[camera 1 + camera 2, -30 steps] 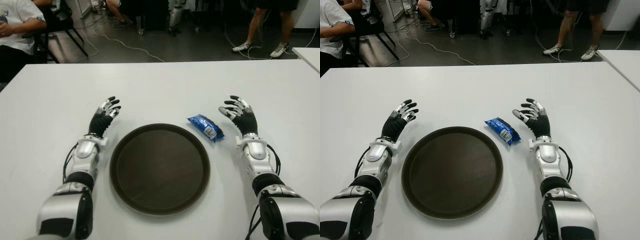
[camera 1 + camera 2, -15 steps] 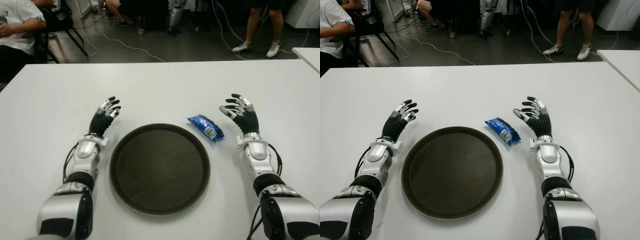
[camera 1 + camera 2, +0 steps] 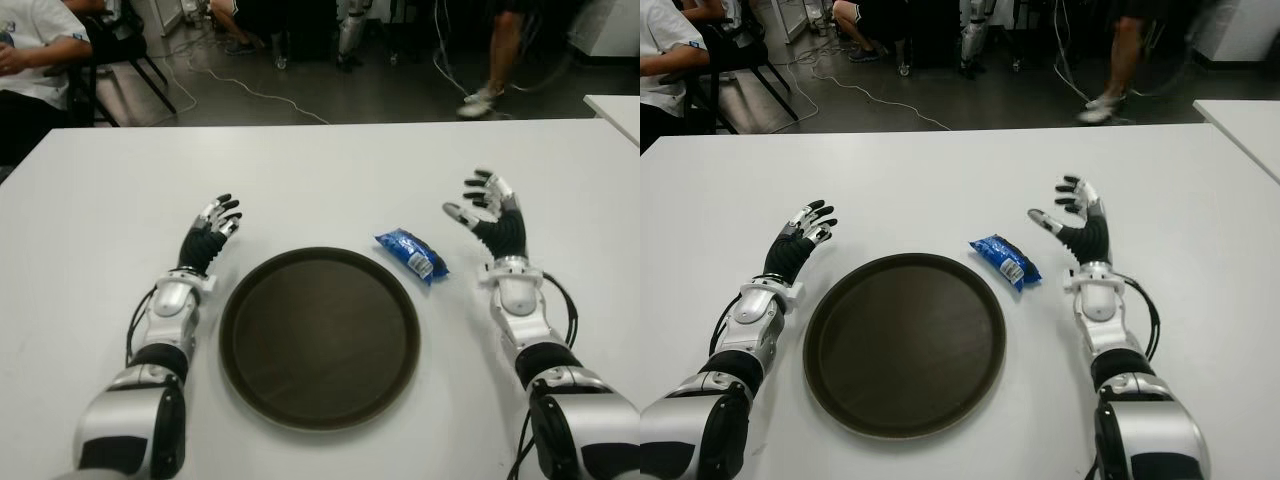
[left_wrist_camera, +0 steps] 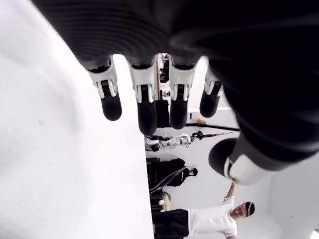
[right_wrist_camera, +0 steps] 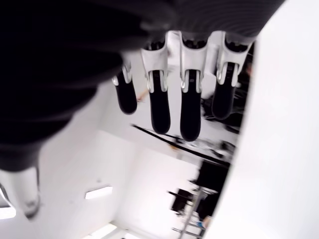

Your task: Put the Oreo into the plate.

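A round dark plate (image 3: pixel 318 338) is sitting on the white table (image 3: pixel 320 170), and everything else is placed around it. The Oreo pack (image 3: pixel 411 254), a small blue wrapper, is lying on the table just beside the plate's far right rim, outside the plate and held by nothing. The right hand (image 3: pixel 490 217) is hanging to the right of the plate, beyond the pack and apart from it, with its fingers (image 5: pixel 190 107) spread loose and grasping nothing. The left hand (image 3: pixel 208 240) is showing just to the left of the plate, its fingers (image 4: pixel 145 102) stretched out and likewise empty. Beyond the far edge of the table, past the plate, a seated person (image 3: pixel 35 70) is showing at the left.
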Controlling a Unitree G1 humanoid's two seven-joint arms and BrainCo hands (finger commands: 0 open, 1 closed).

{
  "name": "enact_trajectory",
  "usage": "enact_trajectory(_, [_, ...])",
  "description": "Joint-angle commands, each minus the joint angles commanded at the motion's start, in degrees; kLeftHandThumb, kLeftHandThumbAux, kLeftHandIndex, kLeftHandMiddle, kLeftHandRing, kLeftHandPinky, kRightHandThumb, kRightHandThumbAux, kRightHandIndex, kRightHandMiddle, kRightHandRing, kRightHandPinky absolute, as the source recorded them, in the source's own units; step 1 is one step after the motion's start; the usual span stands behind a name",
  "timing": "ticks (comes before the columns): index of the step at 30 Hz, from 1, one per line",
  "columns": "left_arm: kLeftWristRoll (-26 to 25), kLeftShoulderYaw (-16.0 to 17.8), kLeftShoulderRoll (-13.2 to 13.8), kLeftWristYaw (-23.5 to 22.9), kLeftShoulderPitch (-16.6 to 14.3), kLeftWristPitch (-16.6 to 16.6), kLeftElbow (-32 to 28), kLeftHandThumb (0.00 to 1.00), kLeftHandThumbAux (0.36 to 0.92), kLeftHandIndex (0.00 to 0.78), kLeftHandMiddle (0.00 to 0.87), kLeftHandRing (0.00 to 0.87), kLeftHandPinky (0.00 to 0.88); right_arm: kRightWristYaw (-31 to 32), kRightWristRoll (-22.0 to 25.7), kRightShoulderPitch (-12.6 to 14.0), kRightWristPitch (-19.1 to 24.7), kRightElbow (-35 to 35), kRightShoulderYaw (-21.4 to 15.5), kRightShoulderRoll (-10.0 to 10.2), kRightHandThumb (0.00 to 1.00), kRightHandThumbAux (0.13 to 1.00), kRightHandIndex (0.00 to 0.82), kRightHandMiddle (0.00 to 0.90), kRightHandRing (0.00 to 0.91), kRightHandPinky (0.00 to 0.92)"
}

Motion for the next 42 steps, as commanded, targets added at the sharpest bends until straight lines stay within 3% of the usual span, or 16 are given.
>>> enact_trajectory(7, [-0.1, 0.1, 0.0, -0.3, -0.1, -0.5, 0.1, 0.112, 0.624, 0.088, 0.157, 0.134, 0.119, -2.9, -8.4, 1.2, 7.1, -10.9, 4.2, -3.3, 0.0, 0.67, 0.17, 0.242, 0.259, 0.254])
enact_trajectory(11, [-0.1, 0.1, 0.0, -0.3, -0.2, -0.6, 0.2, 0.12, 0.635, 0.089, 0.157, 0.136, 0.121, 3.2, -16.7, 4.0, 22.2, -27.6, 7.8, -6.2, 0.0, 0.666, 0.132, 0.19, 0.204, 0.18])
enact_trajectory(14, [-0.2, 0.3, 0.2, -0.5, -0.2, -0.4, 0.3, 0.128, 0.642, 0.091, 0.157, 0.138, 0.124, 9.1, -21.6, 5.5, 31.7, -37.6, 9.9, -6.9, 0.0, 0.642, 0.106, 0.153, 0.159, 0.114])
enact_trajectory(20, [0.0, 0.1, 0.3, 0.1, -0.2, 0.0, 0.2, 0.129, 0.645, 0.09, 0.154, 0.132, 0.117, 17.1, -27.6, 6.4, 41.7, -46.2, 13.0, -7.7, 0.0, 0.59, 0.085, 0.112, 0.103, 0.058])
enact_trajectory(26, [0.2, 0.1, 0.3, 0.8, -0.1, 0.1, 0.3, 0.119, 0.633, 0.088, 0.153, 0.133, 0.121, 24.9, -31.4, 6.6, 47.1, -50.2, 16.5, -9.9, 0.0, 0.565, 0.078, 0.101, 0.092, 0.059])
enact_trajectory(33, [0.3, -0.1, 0.3, 0.8, 0.2, -0.3, 0.3, 0.117, 0.621, 0.079, 0.146, 0.132, 0.126, 30.6, -32.6, 6.3, 49.6, -52.3, 19.3, -11.4, 0.0, 0.561, 0.076, 0.099, 0.097, 0.073])
enact_trajectory(36, [0.2, -0.1, 0.3, 0.6, 0.1, -0.1, 0.3, 0.127, 0.62, 0.078, 0.145, 0.129, 0.118, 31.3, -32.7, 6.2, 49.8, -52.2, 20.2, -11.6, 0.0, 0.561, 0.079, 0.106, 0.105, 0.081])
enact_trajectory(42, [0.3, -0.1, 0.3, 0.5, 0.2, 0.4, 0.1, 0.134, 0.622, 0.069, 0.136, 0.115, 0.095, 26.0, -32.3, 4.5, 46.4, -43.8, 22.8, -10.0, 0.0, 0.583, 0.087, 0.131, 0.134, 0.116])
